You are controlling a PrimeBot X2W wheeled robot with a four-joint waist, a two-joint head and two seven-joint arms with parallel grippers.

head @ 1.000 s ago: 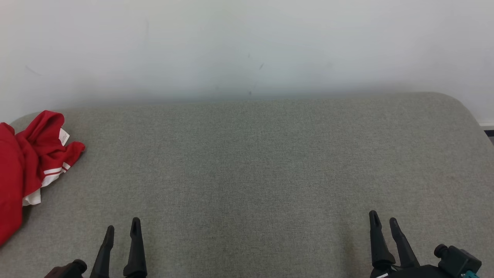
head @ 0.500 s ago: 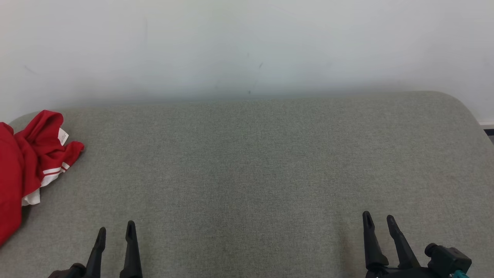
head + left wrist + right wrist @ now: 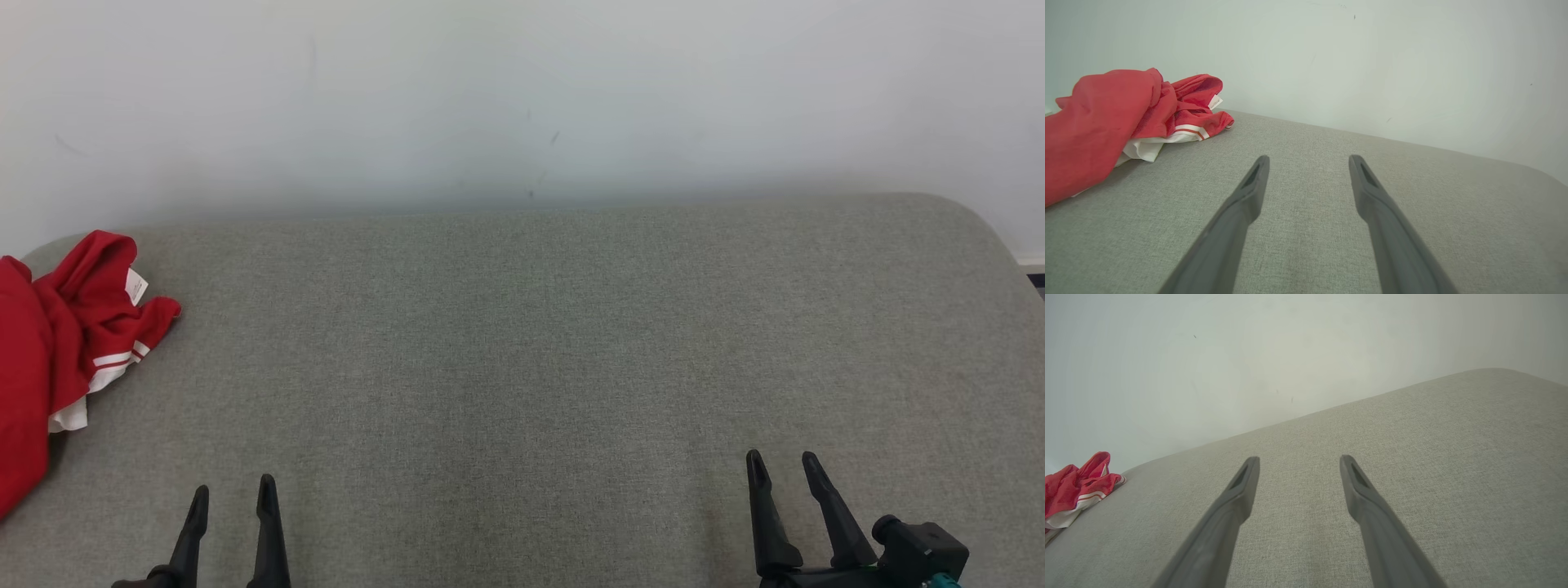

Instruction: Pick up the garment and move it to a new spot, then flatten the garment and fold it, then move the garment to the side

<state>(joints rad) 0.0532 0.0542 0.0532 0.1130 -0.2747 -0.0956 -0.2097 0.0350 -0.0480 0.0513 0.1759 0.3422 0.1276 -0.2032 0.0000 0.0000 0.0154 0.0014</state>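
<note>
Now both pairs of jaws stand wide and empty. The left jaws have sunk toward the head view's bottom edge, and the right jaws have slid a little inward and down. Beyond them lies bare grey bench (image 3: 522,351). The garment (image 3: 57,351) sits crumpled and unmoved at its far left edge, well apart from both. By my judgement the pickup has not begun — the arms seem to be drawing back.
</note>
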